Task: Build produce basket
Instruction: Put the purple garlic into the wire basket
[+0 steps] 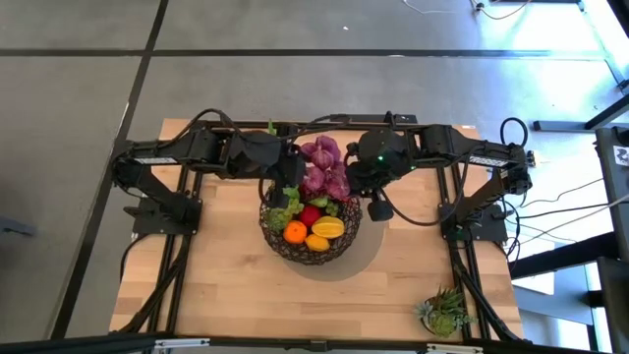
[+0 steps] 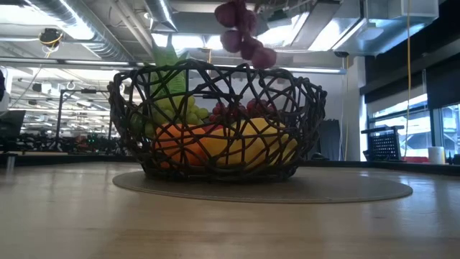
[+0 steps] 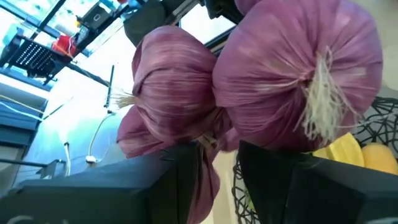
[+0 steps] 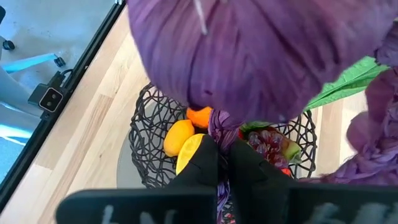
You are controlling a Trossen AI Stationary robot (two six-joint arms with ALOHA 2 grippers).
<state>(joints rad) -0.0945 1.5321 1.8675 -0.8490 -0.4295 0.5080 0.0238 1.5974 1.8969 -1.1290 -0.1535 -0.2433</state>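
Note:
A string of purple, papery bulbs hangs above the far rim of the dark wire basket, which stands on a grey round mat. In the low view the bulbs dangle over the basket. My left gripper comes at the string from the table's left and is part open around it. My right gripper comes from the right, shut on it. In the basket lie an orange, a yellow star fruit, a lemon, a red apple and green grapes. My left gripper is part open around the string's stem between two bulbs, one finger on each side. It slants down from the table's left. The bulbs are lifted clear above the basket. My right gripper pinches a thin purple strand below a large bulb between its two fingertips. It slants down from the table's right. The string hangs clear above the basket; the bulb hides the strand's upper end.
A spiky green succulent stands at the table's near right corner. A long green leafy stalk sticks up out of the basket. Bare wood lies left and near of the basket.

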